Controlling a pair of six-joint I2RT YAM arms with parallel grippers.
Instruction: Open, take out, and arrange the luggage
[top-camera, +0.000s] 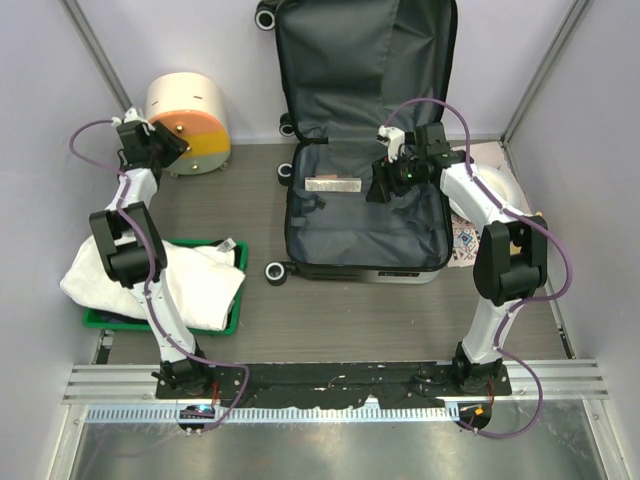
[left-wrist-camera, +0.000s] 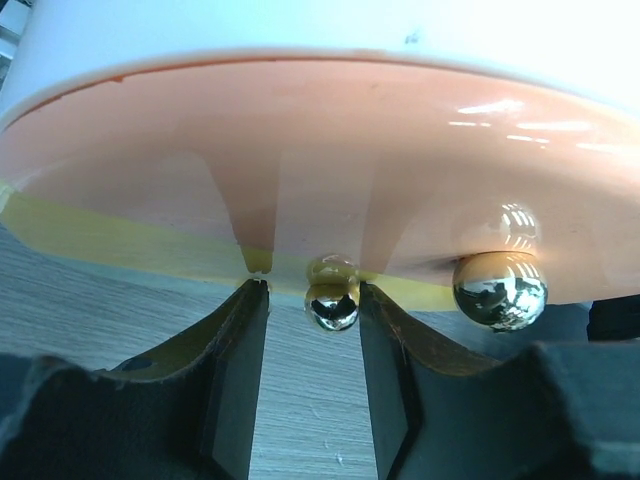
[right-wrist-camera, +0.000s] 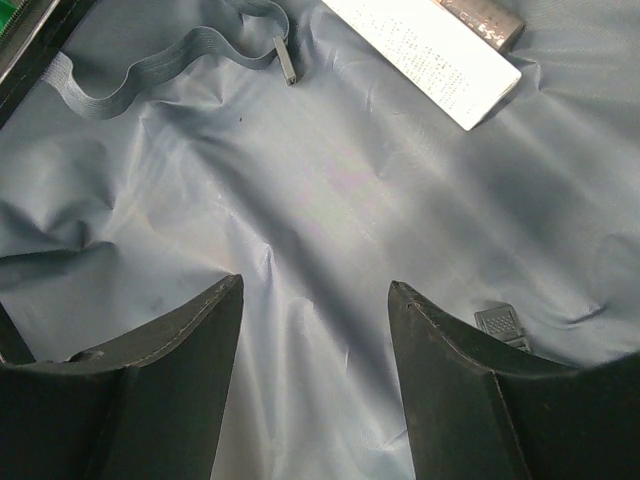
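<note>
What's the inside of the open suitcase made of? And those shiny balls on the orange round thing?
The suitcase's dark grey lining looks like thin matte cloth: it wrinkles and folds. The shiny balls on the cream-and-orange cylinder look like polished metal, mirroring the room, though chromed plastic is possible. The cylinder seems glossy plastic.

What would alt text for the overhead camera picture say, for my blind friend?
An open suitcase lies on a table, lid raised at the back, a small flat box inside. The right end effector hangs open over it; the left end effector is at a cream-and-orange drum. A green tray holds white cloth.
</note>
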